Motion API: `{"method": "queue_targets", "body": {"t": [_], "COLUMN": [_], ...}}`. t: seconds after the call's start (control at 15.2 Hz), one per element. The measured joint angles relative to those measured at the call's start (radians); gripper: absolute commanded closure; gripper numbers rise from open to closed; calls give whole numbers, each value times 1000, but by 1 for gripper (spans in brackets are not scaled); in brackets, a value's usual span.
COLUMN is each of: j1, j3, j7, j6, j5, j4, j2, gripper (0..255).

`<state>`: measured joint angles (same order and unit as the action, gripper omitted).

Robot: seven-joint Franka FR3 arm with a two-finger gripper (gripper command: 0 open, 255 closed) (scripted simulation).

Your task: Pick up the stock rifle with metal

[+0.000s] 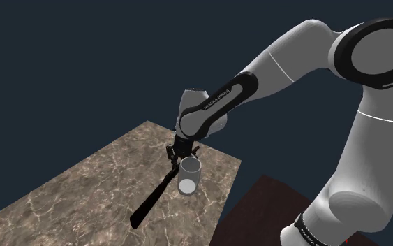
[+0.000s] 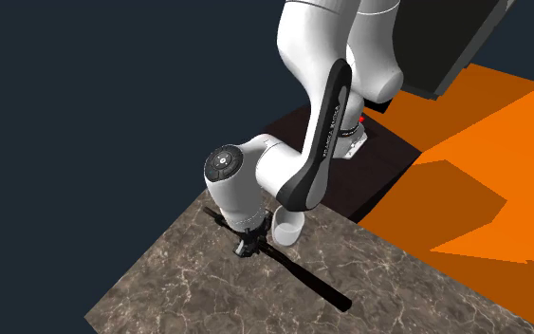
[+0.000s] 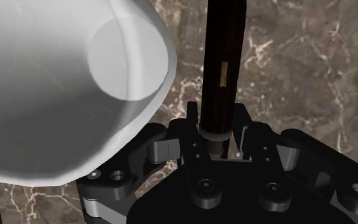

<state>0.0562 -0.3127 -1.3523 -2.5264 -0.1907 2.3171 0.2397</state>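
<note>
A long dark rifle (image 1: 153, 198) lies flat on the brown marble table (image 1: 62, 196), running from the gripper toward the near edge in the shoulder view. My black gripper (image 1: 176, 155) points straight down over its far end. In the wrist view the dark brown stock (image 3: 223, 63) runs away from between my fingers (image 3: 193, 127), which press on both its sides; the gripper (image 3: 217, 137) is shut on it. In the second exterior view the rifle (image 2: 304, 279) still rests on the marble below the gripper (image 2: 248, 249).
A white cup (image 1: 189, 176) stands right beside the gripper, close to the rifle (image 3: 56, 83). The table's edge (image 1: 219, 210) drops off just past the cup. My dark red stand (image 1: 257, 210) lies beyond it, and an orange floor (image 2: 483, 161) farther off.
</note>
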Motion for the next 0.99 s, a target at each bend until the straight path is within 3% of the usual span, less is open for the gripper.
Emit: {"method": "queue_targets", "body": {"t": [0.4, 0.99], "j1": [0, 10], "j3": [-1, -7], "j7": [0, -1], "j6": [6, 113], "j5": [-2, -20], "j4": [1, -14], "j2": [-7, -101], "gripper": [255, 255]}}
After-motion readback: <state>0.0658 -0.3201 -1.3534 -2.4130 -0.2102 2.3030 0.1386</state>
